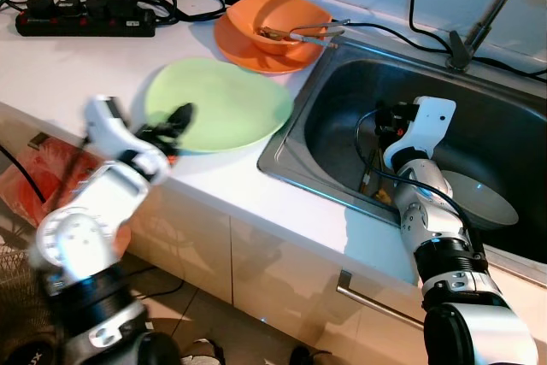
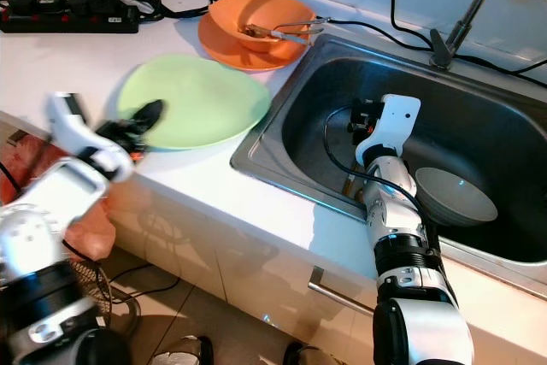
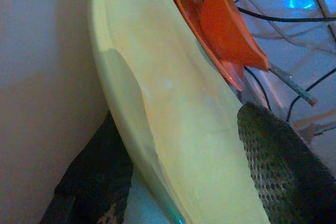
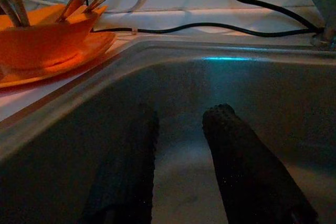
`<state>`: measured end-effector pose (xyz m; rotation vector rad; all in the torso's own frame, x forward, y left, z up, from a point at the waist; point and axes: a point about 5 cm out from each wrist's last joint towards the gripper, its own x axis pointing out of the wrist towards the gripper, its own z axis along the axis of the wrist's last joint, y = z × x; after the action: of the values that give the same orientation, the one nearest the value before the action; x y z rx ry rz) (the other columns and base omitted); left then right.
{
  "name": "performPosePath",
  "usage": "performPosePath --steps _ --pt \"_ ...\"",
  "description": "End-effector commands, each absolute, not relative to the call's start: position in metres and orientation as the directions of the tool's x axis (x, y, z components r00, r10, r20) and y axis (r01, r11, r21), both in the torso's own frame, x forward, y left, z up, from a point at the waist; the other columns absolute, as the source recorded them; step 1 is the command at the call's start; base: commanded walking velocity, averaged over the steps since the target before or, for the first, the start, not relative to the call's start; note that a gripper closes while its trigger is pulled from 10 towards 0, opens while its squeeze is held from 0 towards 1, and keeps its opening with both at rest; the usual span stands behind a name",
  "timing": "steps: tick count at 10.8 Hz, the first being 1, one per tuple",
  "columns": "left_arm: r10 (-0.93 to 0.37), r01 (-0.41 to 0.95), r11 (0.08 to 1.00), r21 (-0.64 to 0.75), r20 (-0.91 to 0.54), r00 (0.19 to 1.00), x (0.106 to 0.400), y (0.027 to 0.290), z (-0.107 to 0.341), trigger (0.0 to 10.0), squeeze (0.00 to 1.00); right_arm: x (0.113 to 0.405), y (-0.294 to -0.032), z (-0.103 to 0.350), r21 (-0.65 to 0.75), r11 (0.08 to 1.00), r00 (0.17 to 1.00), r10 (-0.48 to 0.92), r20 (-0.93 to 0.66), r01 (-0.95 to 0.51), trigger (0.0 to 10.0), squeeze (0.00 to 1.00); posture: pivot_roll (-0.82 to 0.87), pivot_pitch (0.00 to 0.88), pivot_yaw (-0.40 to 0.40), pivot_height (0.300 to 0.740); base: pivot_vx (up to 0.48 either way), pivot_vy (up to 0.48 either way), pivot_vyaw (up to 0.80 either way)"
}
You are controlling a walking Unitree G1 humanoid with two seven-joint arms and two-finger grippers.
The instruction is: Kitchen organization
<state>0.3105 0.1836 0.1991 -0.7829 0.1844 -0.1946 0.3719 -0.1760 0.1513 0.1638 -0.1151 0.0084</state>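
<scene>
Left gripper [image 1: 175,121]: at the near rim of the green plate [image 1: 224,102], left of centre in the head views; in the left wrist view one black finger [image 3: 94,177] lies under the rim and the other [image 3: 278,156] over the face, but it is still open around the plate's edge.
Green plate: lying on the white worktop [image 1: 77,66], just left of the sink's [image 1: 342,83] corner, its far edge beside the orange plate [image 1: 248,53].
Orange bowl [image 1: 275,25]: sitting on the orange plate at top centre, metal tongs [image 1: 308,32] resting in it.
Right gripper [image 4: 178,166]: down inside the sink at right of centre; the wrist view shows its two fingers apart with only steel between them, holding nothing.
Grey bowl [image 2: 453,194]: in the sink basin, lower right, just beside the right arm.
Tap [image 1: 487,14]: rising at the upper right behind the sink.
Power strip [image 1: 85,19]: upper left on the worktop, amid a tangle of black cables.
</scene>
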Motion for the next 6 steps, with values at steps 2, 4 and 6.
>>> performPosePath --steps 2,4,6 --pt "-0.301 0.095 0.676 -0.731 -0.157 0.941 0.316 0.162 0.188 10.0 0.00 0.369 -0.179 0.146 0.164 0.987 0.995 -0.011 0.095 -0.005 10.0 0.00 0.08 0.128 -0.045 0.740 0.000 0.000 0.00" --pt "-0.276 0.068 0.677 -0.733 -0.168 0.946 0.320 0.158 0.185 4.2 0.00 0.369 -0.179 0.146 0.163 0.987 0.995 -0.015 0.095 0.000 10.0 0.00 0.08 0.132 -0.046 0.740 0.000 0.000 0.00" --pt "-0.266 0.063 0.682 -0.729 -0.168 0.949 0.320 0.157 0.185 0.0 0.00 0.370 -0.179 0.146 0.164 0.986 0.995 -0.016 0.095 0.000 10.0 0.00 0.08 0.136 -0.048 0.740 0.000 0.000 0.00"
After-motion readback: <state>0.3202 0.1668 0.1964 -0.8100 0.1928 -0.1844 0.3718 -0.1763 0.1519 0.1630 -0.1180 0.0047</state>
